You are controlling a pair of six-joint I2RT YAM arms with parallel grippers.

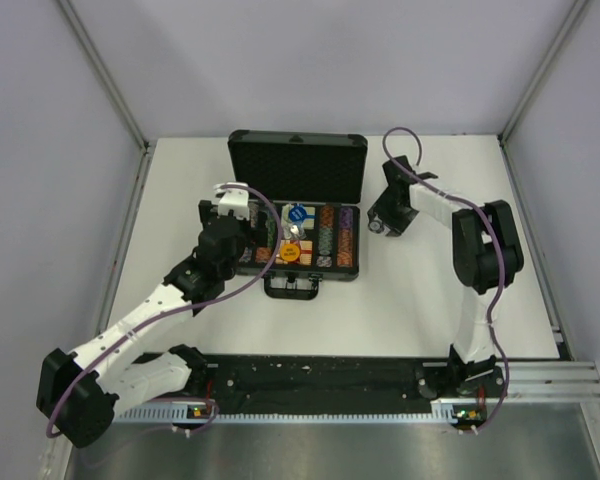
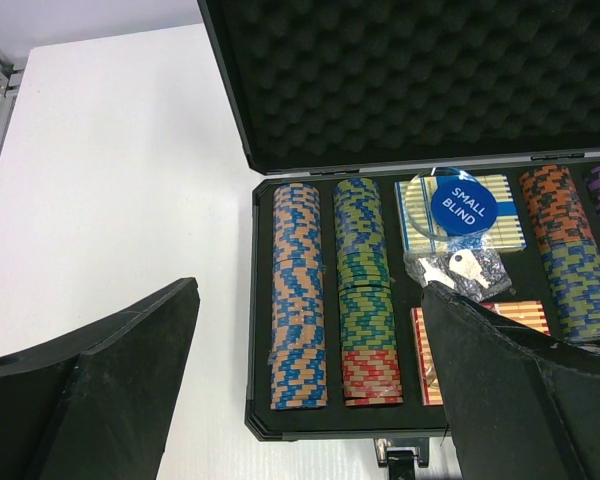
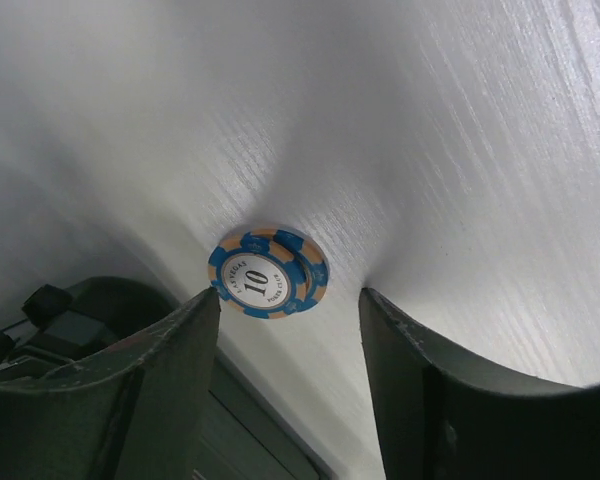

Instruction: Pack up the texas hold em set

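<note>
Case (image 1: pixel 298 165), black, hard-shelled, handle (image 1: pixel 291 288) toward the arms. It stands open in the middle of the surface (image 1: pixel 430 320), foam-lined lid upright at the far side. The tray holds rows of multicoloured chips (image 1: pixel 325 235), a blue round button (image 1: pixel 298 213) and an orange round button (image 1: pixel 290 252). Left claw (image 1: pixel 235 215) hangs at the case's left edge. Right claw (image 1: pixel 383 226) sits low over bare surface just right of the case, apart from it.

Left wrist view: fingers (image 2: pixel 110 400) are spread wide with nothing gripped, one over the surface left of the case, the other over the tray's near part. Contents from the left:
- blue-and-orange chip row (image 2: pixel 300 300)
- green-and-blue row (image 2: pixel 365 290) ending in red chips
- cream-and-blue striped card box (image 2: pixel 495 235) with the blue button, lettered SMALL BLIND, on top
- small clear bag (image 2: pixel 455 270) of pale pieces just nearer
- red card box (image 2: pixel 515 310), partly hidden by a finger
- orange-and-blue and purple rows at the right

Right wrist view: loose chips (image 3: pixel 268 272), blue and orange, the top one marked 10, lie overlapped on the surface, outside the case. The jaws stand apart, clamped on nothing. The chips sit just beyond the tips, closer to the finger (image 3: pixel 160 370) at picture left; whether that finger touches them cannot be told.
</note>
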